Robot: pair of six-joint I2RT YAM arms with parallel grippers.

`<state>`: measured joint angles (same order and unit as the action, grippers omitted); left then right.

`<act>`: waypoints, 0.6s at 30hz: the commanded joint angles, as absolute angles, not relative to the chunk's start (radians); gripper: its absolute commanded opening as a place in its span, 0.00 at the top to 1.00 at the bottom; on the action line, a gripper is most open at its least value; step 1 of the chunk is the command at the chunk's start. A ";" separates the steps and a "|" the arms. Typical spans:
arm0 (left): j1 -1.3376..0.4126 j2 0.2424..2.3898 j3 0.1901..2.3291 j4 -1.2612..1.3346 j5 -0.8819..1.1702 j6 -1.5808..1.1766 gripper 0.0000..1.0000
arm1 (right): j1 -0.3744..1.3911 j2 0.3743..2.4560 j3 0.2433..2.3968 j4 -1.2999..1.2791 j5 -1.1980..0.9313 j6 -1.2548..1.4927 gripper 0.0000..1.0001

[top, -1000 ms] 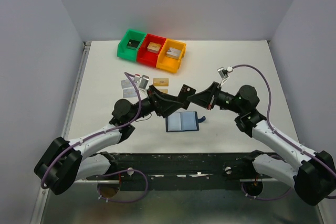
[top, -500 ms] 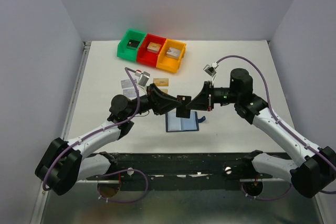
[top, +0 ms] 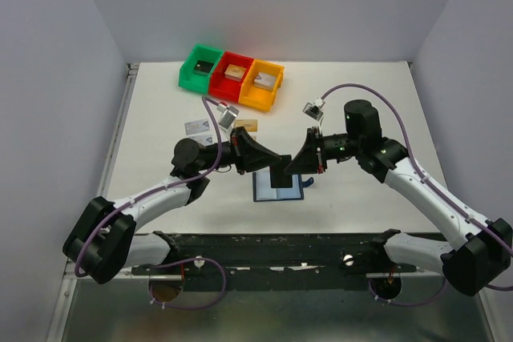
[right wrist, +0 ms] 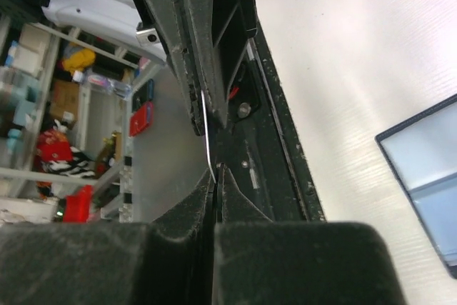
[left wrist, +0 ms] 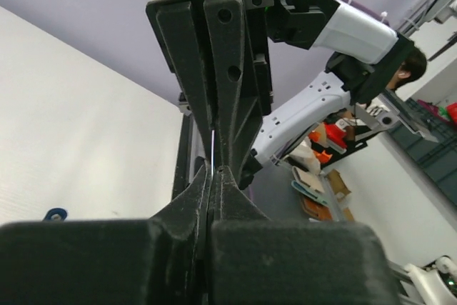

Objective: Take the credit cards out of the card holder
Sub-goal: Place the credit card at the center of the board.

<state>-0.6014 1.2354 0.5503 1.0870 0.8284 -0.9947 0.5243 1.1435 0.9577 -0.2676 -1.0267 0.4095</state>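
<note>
Handover, seen from above: left gripper (top: 274,166) and right gripper (top: 292,169) both pinch the black card (top: 280,180) over the open card holder (top: 263,191). Left wrist: our fingers (left wrist: 190,199) press its edge, almost shut. Right wrist: fingers (right wrist: 238,201) are clamped too, so we should release right only once left holds firm.

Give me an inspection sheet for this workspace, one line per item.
Surface: white table, no spills seen.
Job's things: card holder lies open under the pincers; one credit card is held edge-on; two silver-grey cards and two tan cards lie on the table.
Clutter: green bin, red bin and orange bin in a row at the far side, each with something small inside.
Grippers: left pincer and right pincer are both shut on the same credit card, tip to tip.
Cables: a purple cable arcs above each arm.
Surroundings: plain grey walls.
</note>
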 commanded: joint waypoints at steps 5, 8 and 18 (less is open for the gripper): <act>-0.586 1.198 0.500 1.152 0.752 -1.008 1.00 | 0.511 1.037 0.956 -0.256 -0.783 0.478 0.39; -0.557 1.122 0.410 1.181 0.519 -1.058 1.00 | 0.468 0.965 0.887 -0.125 -0.729 0.601 0.36; -0.534 0.988 0.324 1.259 0.195 -1.173 1.00 | 0.462 0.994 0.649 0.472 -0.768 0.926 0.36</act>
<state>-0.5365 1.0142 0.3408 1.1439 0.3676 -1.1110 0.4614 0.9459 0.7033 0.1833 -0.7582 0.7570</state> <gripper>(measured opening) 0.029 0.646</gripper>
